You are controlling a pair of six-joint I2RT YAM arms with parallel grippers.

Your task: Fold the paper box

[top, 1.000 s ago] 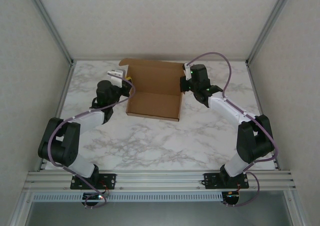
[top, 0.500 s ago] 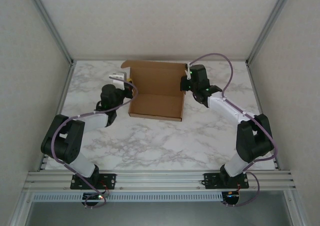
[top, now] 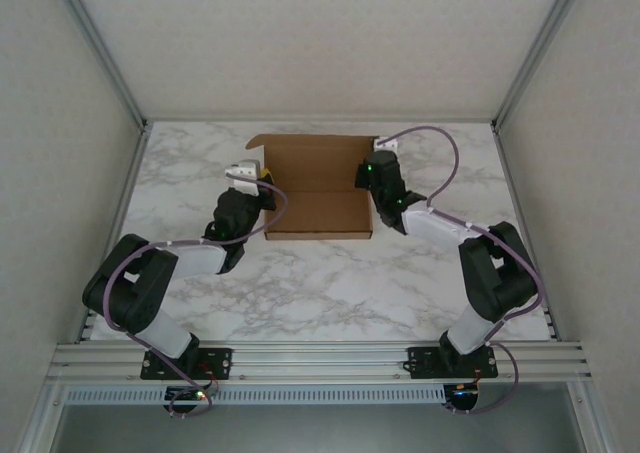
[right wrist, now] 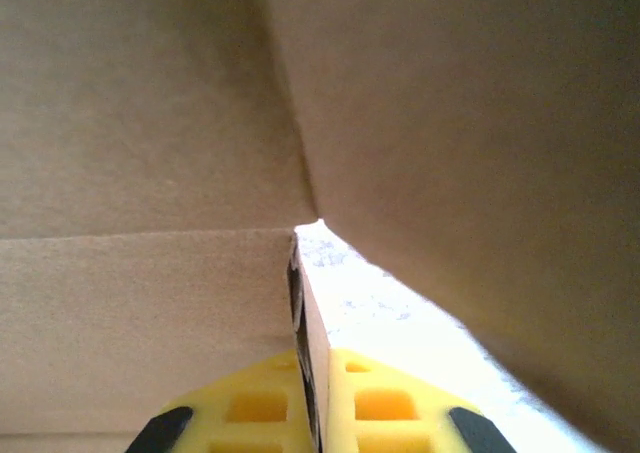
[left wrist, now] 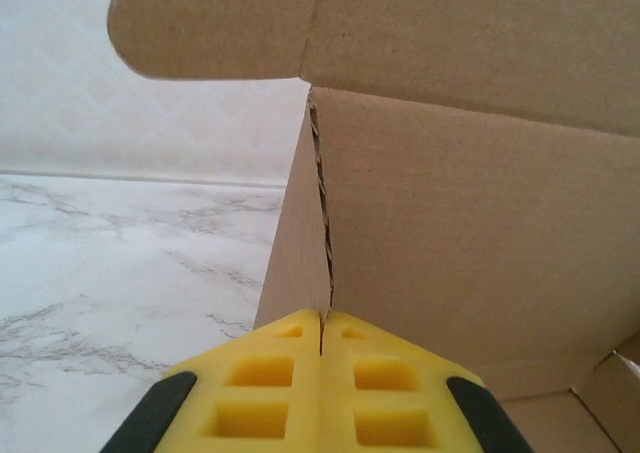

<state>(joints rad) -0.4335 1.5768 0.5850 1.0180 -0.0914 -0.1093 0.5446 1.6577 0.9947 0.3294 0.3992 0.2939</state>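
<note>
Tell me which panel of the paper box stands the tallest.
The paper box's far panel, the lid: it rises well above the side walls that the left gripper and right gripper pinch.

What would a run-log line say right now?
task: fold paper box | left tool: shut on its left wall | right tool: shut on its right wall | lid: open

Left arm point(top: 175, 258) reaches from lower left toward frame centre, elbow bent. Left gripper point(top: 266, 182): jaws pinched on box point(top: 315, 168) wall. Right arm point(top: 455, 235) comes in from lower right, elbow folded. Right gripper point(top: 367, 180): jaws clamped on the opposite wall.
</note>
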